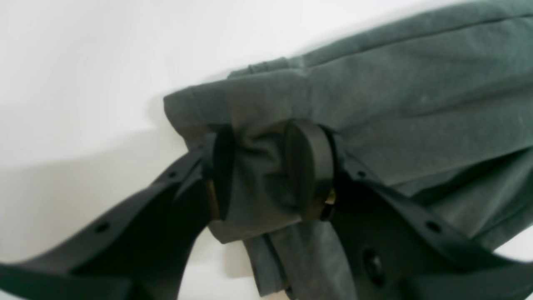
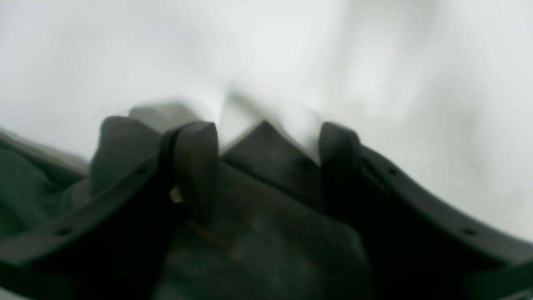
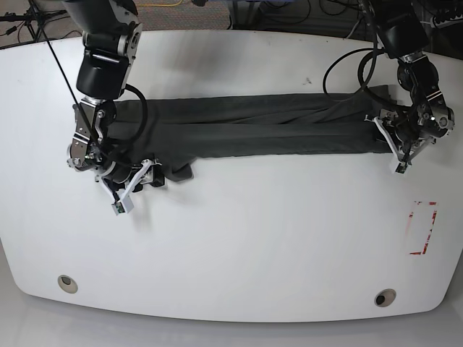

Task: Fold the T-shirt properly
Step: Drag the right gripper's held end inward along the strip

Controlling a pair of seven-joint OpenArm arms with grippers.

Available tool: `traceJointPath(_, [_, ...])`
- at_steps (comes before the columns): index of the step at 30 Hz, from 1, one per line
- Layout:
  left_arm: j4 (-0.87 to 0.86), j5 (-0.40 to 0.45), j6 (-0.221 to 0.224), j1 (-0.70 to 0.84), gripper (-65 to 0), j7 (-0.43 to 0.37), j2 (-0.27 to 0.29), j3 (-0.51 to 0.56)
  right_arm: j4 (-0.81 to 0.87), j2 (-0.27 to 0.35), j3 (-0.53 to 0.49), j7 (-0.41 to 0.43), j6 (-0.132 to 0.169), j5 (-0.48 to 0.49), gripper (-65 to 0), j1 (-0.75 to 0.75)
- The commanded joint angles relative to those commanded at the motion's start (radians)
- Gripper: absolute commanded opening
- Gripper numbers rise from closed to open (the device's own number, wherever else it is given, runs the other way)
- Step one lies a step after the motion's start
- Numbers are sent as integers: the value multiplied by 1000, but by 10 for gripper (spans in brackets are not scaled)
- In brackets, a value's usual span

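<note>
- The T-shirt (image 3: 253, 129) lies on your white counter (image 3: 239, 238) as a long, narrow dark band, running side to side across the far half in the base view.
- Your left claw (image 1: 266, 171) is pinching one end of that band: in the left wrist view a bunch of grey cloth sits squeezed between the two black pads (image 1: 310, 166), with more fabric hanging below them.
- In the base view this end is at the view's right (image 3: 394, 141), near the counter's edge.
- Your right claw (image 2: 266, 166) is at the opposite end, at the base view's left (image 3: 126, 177), where the cloth is bunched into a small heap.
- The right wrist view is blurred; dark fabric fills the gap between the fingers (image 2: 195, 162), which stand well apart. Cannot tell whether they grip it.
- A red rectangular outline (image 3: 422, 228) is marked on the counter near the right edge of the base view, well apart from the shirt.
</note>
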Motion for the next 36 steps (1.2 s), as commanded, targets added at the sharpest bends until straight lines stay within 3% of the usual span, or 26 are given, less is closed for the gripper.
traceJointPath(1, [0, 0, 0, 0, -433, 0, 0, 0, 0, 0, 0, 0, 0, 0, -525, 0])
traceJointPath(2, [0, 0, 0, 0, -433, 0, 0, 0, 0, 0, 0, 3, 0, 0, -606, 0])
traceJointPath(4, [0, 0, 0, 0, -433, 0, 0, 0, 0, 0, 0, 3, 0, 0, -650, 2])
traceJointPath(8, [-2, 0, 0, 0, -433, 0, 0, 0, 28, 0, 2, 3, 0, 8, -644, 8])
traceJointPath(13, [-3, 0, 0, 0, -433, 0, 0, 0, 190, -2, 5, -15, 0, 9, -650, -6])
traceJointPath(21, [-3, 0, 0, 0, -433, 0, 0, 0, 404, -3, 8, -133, 0, 14, -650, -23])
traceJointPath(36, [-3, 0, 0, 0, -433, 0, 0, 2, 655, -2, 9, -379, 0, 256, -650, -160])
